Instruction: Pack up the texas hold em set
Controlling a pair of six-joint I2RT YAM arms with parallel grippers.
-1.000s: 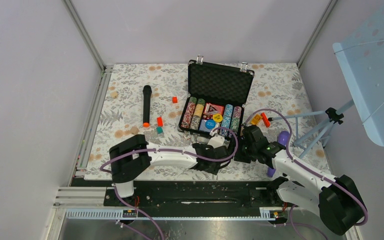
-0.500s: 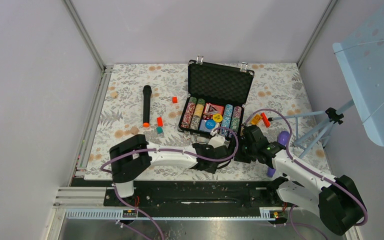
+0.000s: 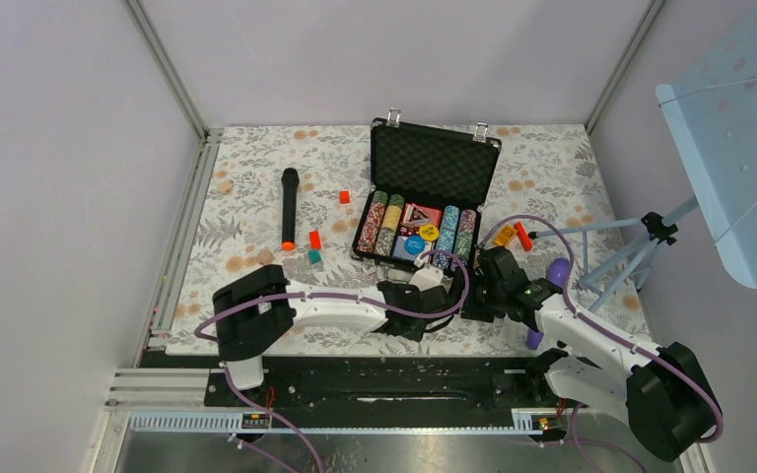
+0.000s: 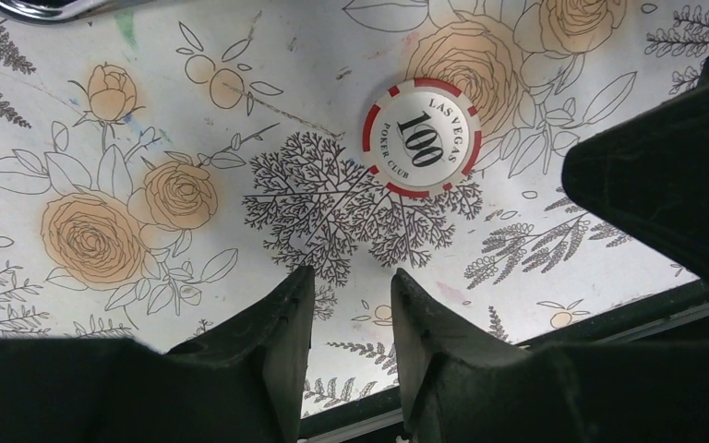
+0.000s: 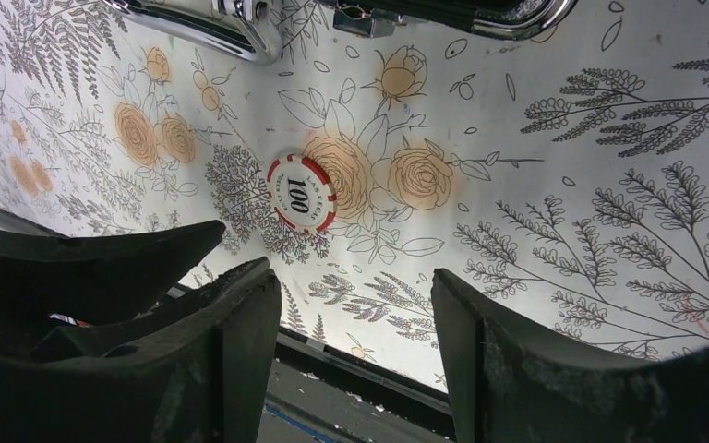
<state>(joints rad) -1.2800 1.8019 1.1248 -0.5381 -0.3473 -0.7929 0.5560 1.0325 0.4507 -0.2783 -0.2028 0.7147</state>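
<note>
Floral-print table cover [image 3: 256,197] is laid over the whole work area, with plain grey walls behind and to the sides.

Near edge: both arms are angled inward, so the two grippers are brought close together in front of the case.

Left gripper [image 4: 349,277]: fingers are set only a narrow gap apart, and nothing is held between them.

Right gripper [image 5: 351,277]: jaws are spread wide, and nothing is gripped.

One loose poker chip [image 4: 422,137], red and white and marked 100, is laid flat on the cloth just ahead of both sets of fingertips. It is touched by neither.

Just beyond the chip, the silver handle [image 5: 231,23] on the case's near edge is seen.

Briefcase [image 3: 434,163]: it is open, with the foam-lined lid raised at the far side and two silver latches at its top edge. The base is filled with rows of striped chips [image 3: 379,222] at left and right. A card deck [image 3: 422,214] is seated between them. A yellow button [image 3: 429,233] and a blue button [image 3: 414,244] are laid nearer the front.

Left of the case, red blocks [image 3: 314,238] and a teal block [image 3: 313,255] are scattered. A black microphone [image 3: 289,207] is laid to the left of them, orange end toward the arms.

Right of the case a small orange-and-red item [image 3: 513,236] is seen. What it is cannot be told.
</note>
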